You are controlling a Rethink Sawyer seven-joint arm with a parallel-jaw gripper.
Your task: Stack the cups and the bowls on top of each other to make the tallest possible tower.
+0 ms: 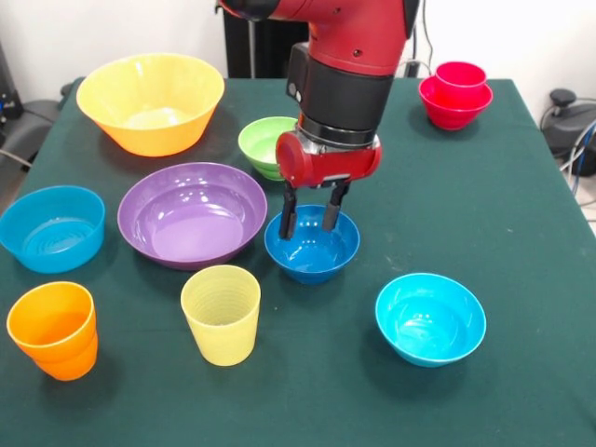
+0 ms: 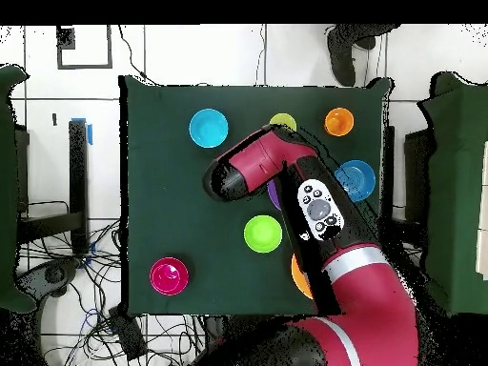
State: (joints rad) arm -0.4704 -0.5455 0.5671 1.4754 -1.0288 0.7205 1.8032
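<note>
My gripper (image 1: 310, 223) is open, and its two dark fingers hover just above the dark blue bowl (image 1: 312, 246) at mid-table, holding nothing. Around it stand the purple bowl (image 1: 192, 214), lime green bowl (image 1: 264, 144), large yellow-orange bowl (image 1: 151, 101), light blue straight-sided bowl (image 1: 51, 228) and cyan bowl (image 1: 430, 318). The pale yellow ribbed cup (image 1: 221, 314) and orange cup (image 1: 53, 330) stand at the front. The tower (image 1: 455, 93), a red tumbler in a red bowl, sits far right. In the overhead view the arm (image 2: 257, 162) hides the dark blue bowl.
The green cloth table (image 1: 484, 214) has open cloth to the right of the dark blue bowl. The overhead view shows the cyan bowl (image 2: 208, 128), lime bowl (image 2: 263, 233) and tower (image 2: 169, 275). Cables and chairs surround the table.
</note>
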